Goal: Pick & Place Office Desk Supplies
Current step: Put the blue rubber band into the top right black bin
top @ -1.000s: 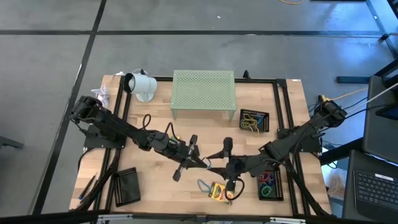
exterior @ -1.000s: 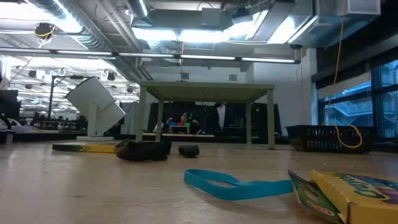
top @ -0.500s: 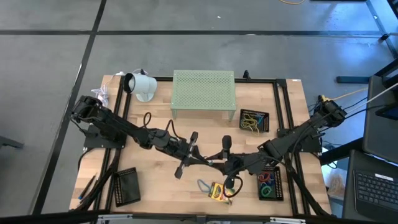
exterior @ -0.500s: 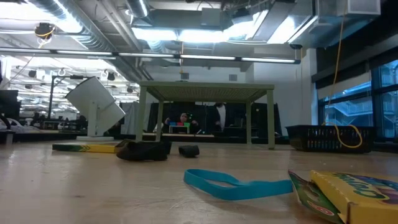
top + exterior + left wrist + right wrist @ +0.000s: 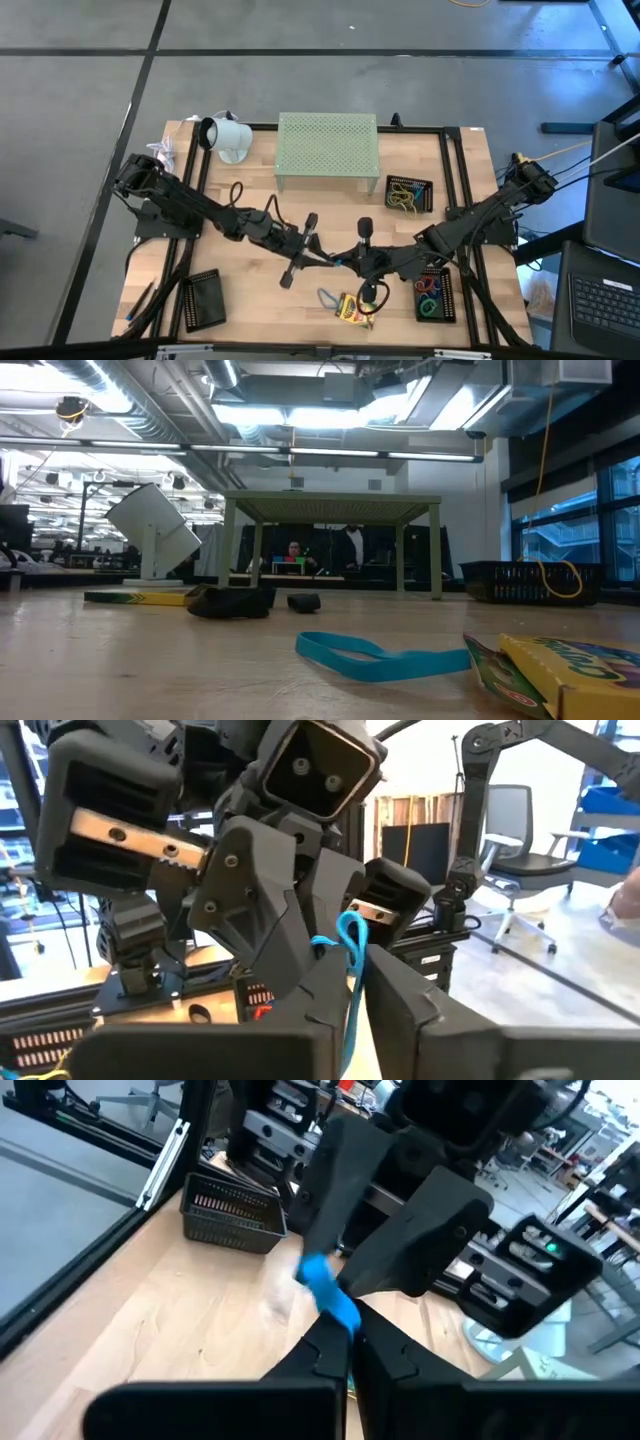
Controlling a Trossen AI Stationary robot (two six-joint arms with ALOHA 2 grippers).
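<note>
Left gripper (image 5: pixel 322 259) and right gripper (image 5: pixel 345 263) meet tip to tip over mid-table, both pinching the same blue rubber band (image 5: pixel 352 952). In the left wrist view the left fingers (image 5: pixel 405 1010) are nearly closed with the band's loop standing up between them and the right gripper's body filling the space just beyond. In the right wrist view the right fingers (image 5: pixel 400 1355) are narrow and clamped on the blue band (image 5: pixel 330 1295), with the left gripper's fingers touching the band from the other side. A second blue rubber band (image 5: pixel 375 656) lies flat on the wood table (image 5: pixel 250 310) near the front edge, just beside a yellow-and-green crayon box (image 5: pixel 351 309), seen close in the low view too (image 5: pixel 570 670). Another crayon box (image 5: pixel 135 597) lies flat farther back left in the low view, beside small black clips (image 5: pixel 305 601). Black tray (image 5: pixel 433 298) at front right holds red, green and blue bands. A second black tray (image 5: pixel 408 194) behind it holds tan bands. Black mesh basket (image 5: pixel 202 298) sits front left. Pale green perforated stand (image 5: pixel 327 148) stands at the back centre, and a white lamp-like object (image 5: pixel 224 138) at the back left.
</note>
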